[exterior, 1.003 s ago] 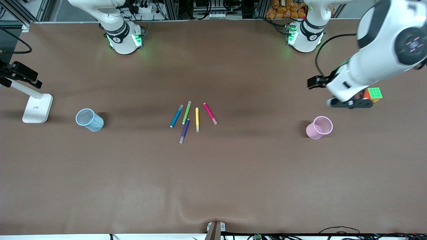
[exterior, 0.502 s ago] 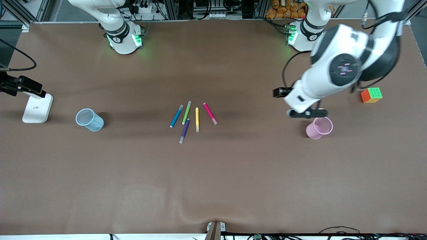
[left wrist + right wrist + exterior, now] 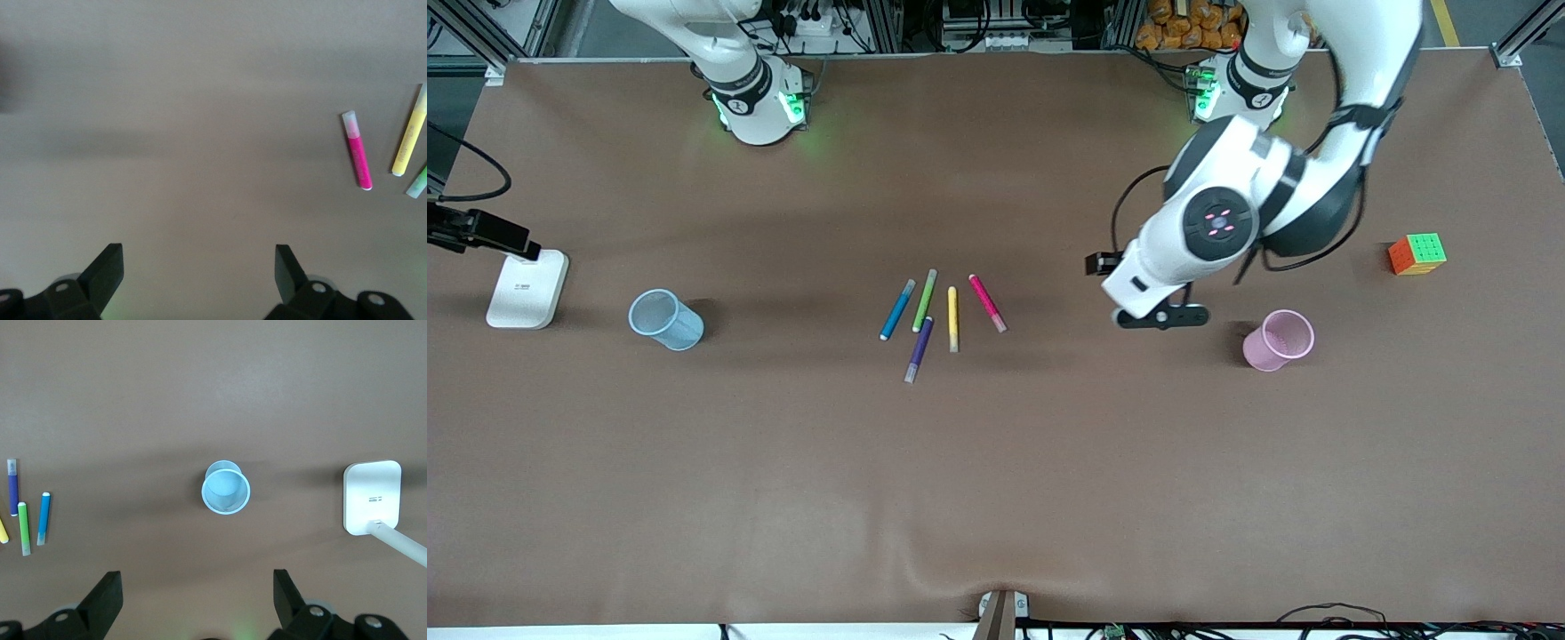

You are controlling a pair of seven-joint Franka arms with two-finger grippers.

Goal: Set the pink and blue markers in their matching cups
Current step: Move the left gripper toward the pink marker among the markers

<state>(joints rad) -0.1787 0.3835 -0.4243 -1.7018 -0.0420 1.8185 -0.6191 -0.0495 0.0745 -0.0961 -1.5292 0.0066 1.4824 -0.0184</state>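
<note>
The pink marker and the blue marker lie flat mid-table among other pens. In the left wrist view the pink marker lies off to one side. The pale blue cup stands toward the right arm's end, the pale pink cup toward the left arm's end. My left gripper hangs open and empty over bare table between the pink marker and the pink cup. My right gripper is open and empty, high over the table near the blue cup.
Purple, green and yellow pens lie among the task markers. A colourful puzzle cube sits near the left arm's end. A white stand base stands beside the blue cup, toward the table's end.
The left arm has swung from above the puzzle cube, past the pink cup, toward the markers. Its gripper stays open. Markers and cups have not moved.
</note>
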